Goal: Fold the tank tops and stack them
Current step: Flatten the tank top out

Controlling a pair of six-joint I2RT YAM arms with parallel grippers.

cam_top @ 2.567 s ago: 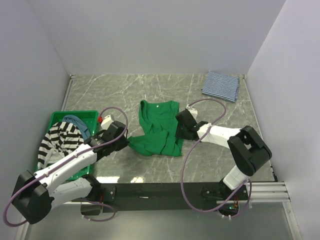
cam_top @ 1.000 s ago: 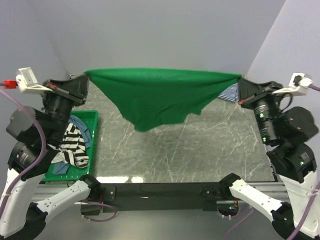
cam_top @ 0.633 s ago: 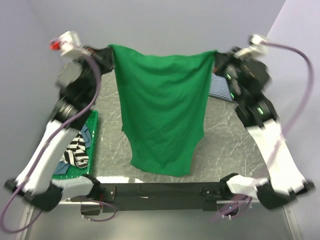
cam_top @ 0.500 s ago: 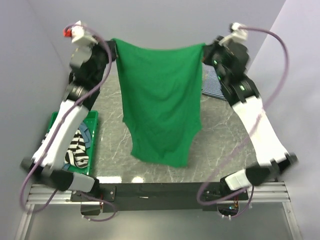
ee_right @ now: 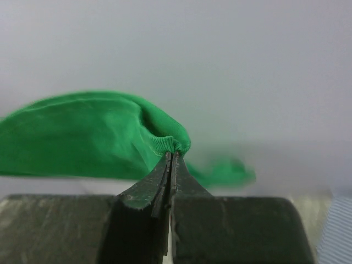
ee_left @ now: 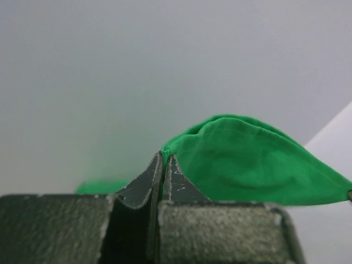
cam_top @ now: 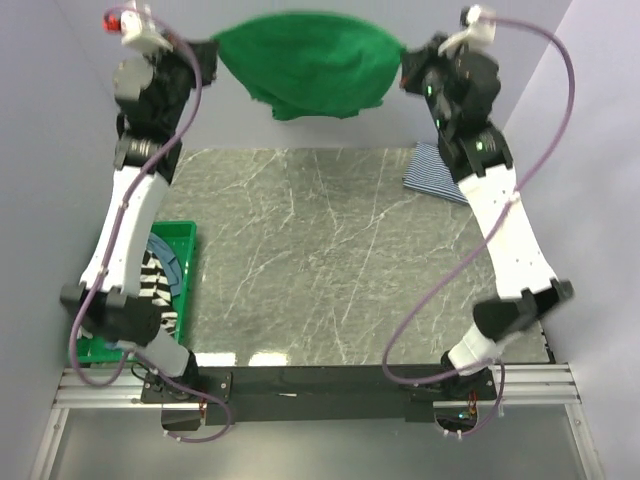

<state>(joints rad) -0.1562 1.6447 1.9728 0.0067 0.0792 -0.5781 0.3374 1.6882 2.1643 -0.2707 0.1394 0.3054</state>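
Pinching the plain green cloth tank top [cam_top: 305,65] by two corners of one edge, with the left gripper [cam_top: 212,48] and the right gripper [cam_top: 404,68] each squeezed tight on a small nub of fabric, as seen plainly in both wrist views. Swinging it up and away: hanging long and flat toward the near edge half a second ago, now ballooning in a shallow bunch high against the back wall, well above the grey marble-patterned table [cam_top: 320,250] and touching nothing below. Probably flicking the cloth out in order to lay it flat; not yet folding it. Leaving the folded thin navy-white striped top [cam_top: 437,172] lying at the far right corner, presumably starting the stack. Leaving the bold black-white striped top [cam_top: 153,290] and the dusty blue top [cam_top: 170,262] waiting in the rigid green plastic bin [cam_top: 185,232] at the left. Risking a crumpled landing unless keeping the corners well apart while lowering.
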